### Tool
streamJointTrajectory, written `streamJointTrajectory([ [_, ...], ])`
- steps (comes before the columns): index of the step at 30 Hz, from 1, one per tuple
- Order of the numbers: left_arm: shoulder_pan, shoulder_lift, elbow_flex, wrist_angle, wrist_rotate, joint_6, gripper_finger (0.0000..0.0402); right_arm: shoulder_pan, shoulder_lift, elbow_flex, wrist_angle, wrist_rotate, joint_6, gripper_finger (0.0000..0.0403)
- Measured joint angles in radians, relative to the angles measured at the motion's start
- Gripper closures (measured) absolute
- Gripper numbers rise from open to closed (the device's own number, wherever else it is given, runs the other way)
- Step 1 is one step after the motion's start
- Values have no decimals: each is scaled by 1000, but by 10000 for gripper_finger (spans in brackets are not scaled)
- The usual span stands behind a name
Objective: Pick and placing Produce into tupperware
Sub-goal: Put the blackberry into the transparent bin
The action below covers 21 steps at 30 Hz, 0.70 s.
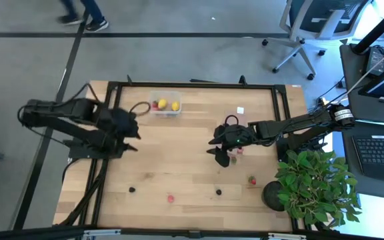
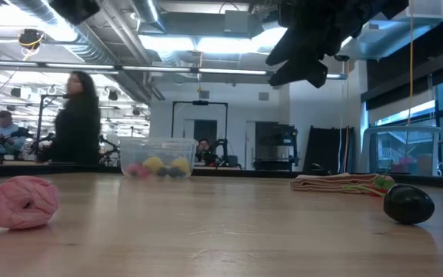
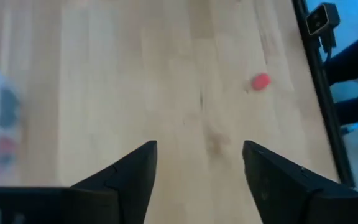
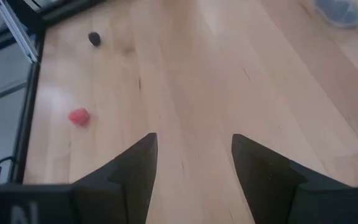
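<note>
The clear tupperware (image 1: 165,105) stands near the table's far edge with two yellow pieces and a red one inside; it also shows in the low view (image 2: 158,158). Loose produce lies toward the near edge: a dark berry (image 1: 132,189), a red piece (image 1: 171,198), another dark berry (image 1: 219,192) and a red strawberry (image 1: 252,180). My left gripper (image 1: 133,130) hovers open just near of the tupperware, at its left; its fingers show in the left wrist view (image 3: 197,146). My right gripper (image 1: 219,152) hovers open over the table's middle right (image 4: 194,137), above bare wood.
A leafy potted plant (image 1: 312,183) stands at the table's near right corner. A small white bit (image 1: 240,110) lies toward the far right. A striped flat thing (image 2: 344,183) lies beyond a dark berry (image 2: 408,204). People stand in the room behind.
</note>
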Motion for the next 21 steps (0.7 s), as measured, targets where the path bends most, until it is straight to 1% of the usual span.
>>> streamJointTrajectory([
  [3,-116,34,-9,5,-58,-242,174,0,0,0,27,0,-1,194],
  [7,-244,82,-41,-3,-76,-507,174,0,0,0,48,0,-1,194],
  [12,-391,122,-151,-4,-76,-814,174,0,0,0,47,0,2,194],
  [14,-449,138,-204,27,-66,-923,174,2,0,0,46,0,2,194],
  [17,-527,171,-270,130,-72,-999,174,3,0,0,46,0,1,194],
  [21,-607,247,-311,246,-152,-1038,174,3,0,0,46,0,0,194],
])
